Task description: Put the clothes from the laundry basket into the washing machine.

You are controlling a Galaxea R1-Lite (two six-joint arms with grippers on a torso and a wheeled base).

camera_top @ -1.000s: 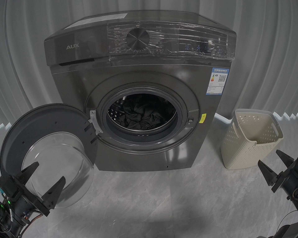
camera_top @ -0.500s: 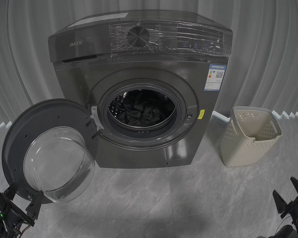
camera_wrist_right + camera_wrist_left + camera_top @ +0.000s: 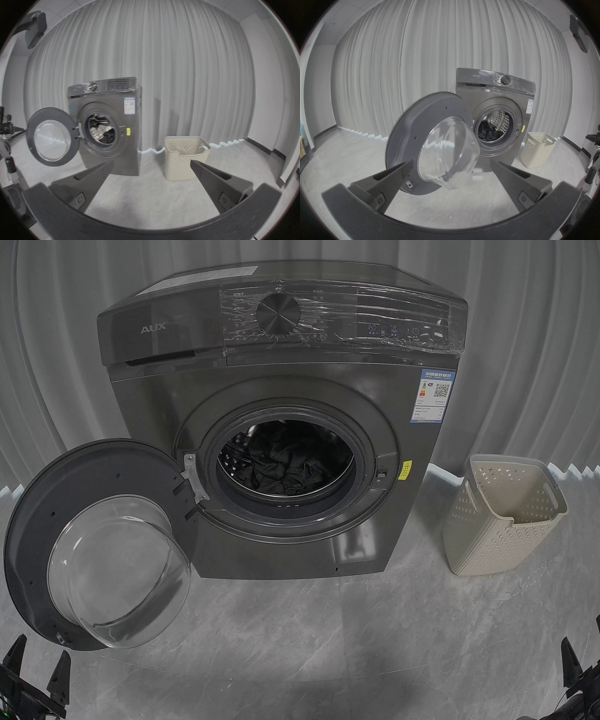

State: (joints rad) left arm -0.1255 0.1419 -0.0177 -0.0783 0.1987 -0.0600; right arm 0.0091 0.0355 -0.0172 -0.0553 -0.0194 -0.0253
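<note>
The grey washing machine [image 3: 281, 421] stands ahead with its round door [image 3: 100, 540] swung wide to the left. Dark clothes [image 3: 284, 462] lie piled in the drum, also seen as clothes [image 3: 487, 136] and clothes [image 3: 104, 132]. The cream laundry basket [image 3: 506, 515] sits on the floor right of the machine, and nothing shows inside it. My left gripper [image 3: 36, 665] is open and low at the near left, below the door. My right gripper [image 3: 584, 655] is open at the near right, well short of the basket [image 3: 184, 156]. Nothing is between the fingers of either one.
Pale pleated curtains [image 3: 531, 334] hang behind the machine and along the room's walls. Open grey floor [image 3: 325, 640] stretches between me and the machine. The open door [image 3: 431, 143] juts out toward my left gripper.
The view has shifted slightly, so the machine sits a little higher. Both grippers have dropped toward the near corners and stay open. The clothes, the door and the basket have not moved.
</note>
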